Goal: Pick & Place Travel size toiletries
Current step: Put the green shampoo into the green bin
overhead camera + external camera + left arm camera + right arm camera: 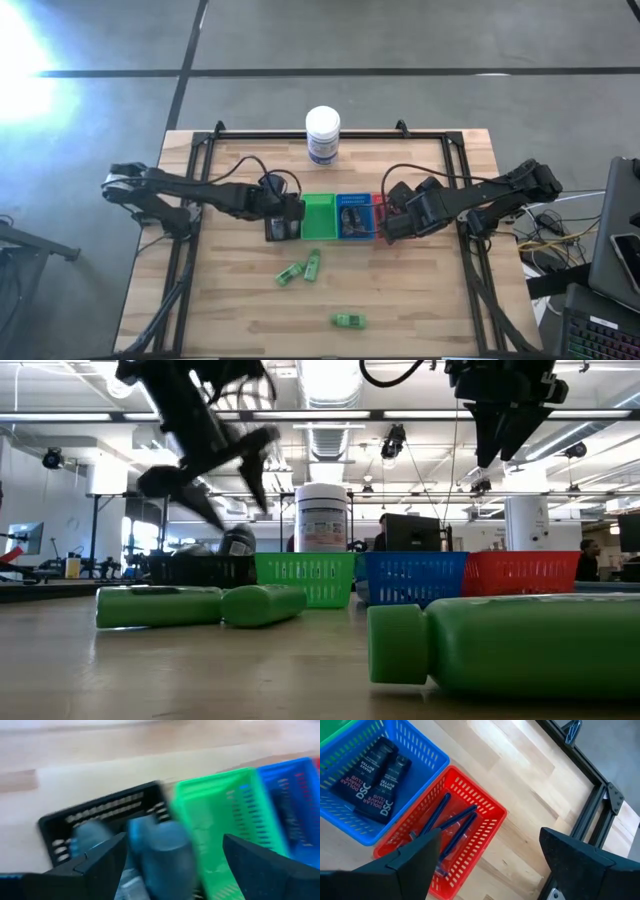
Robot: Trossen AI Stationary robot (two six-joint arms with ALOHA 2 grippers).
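Three bright green little bottles lie on their sides on the wood: two [290, 273] [312, 264] near the middle and one [348, 320] nearer the near edge. Grey tubes [160, 851] lie in the black bin [102, 810], dark tubes [375, 775] in the blue bin [427, 750], and dark razors [451, 827] in the red bin [487, 832]. My left gripper [285, 222] [174, 840] hovers open above the black bin, over the grey tubes. My right gripper [390, 222] [490, 832] hovers open above the red bin.
The four bins stand in a row across the table's middle; the green bin [318, 215] sits between the black and blue ones. A big white jar [322, 135] stands at the far edge. A black metal frame [455, 150] runs round the table. Bare wood lies near the green bottles.
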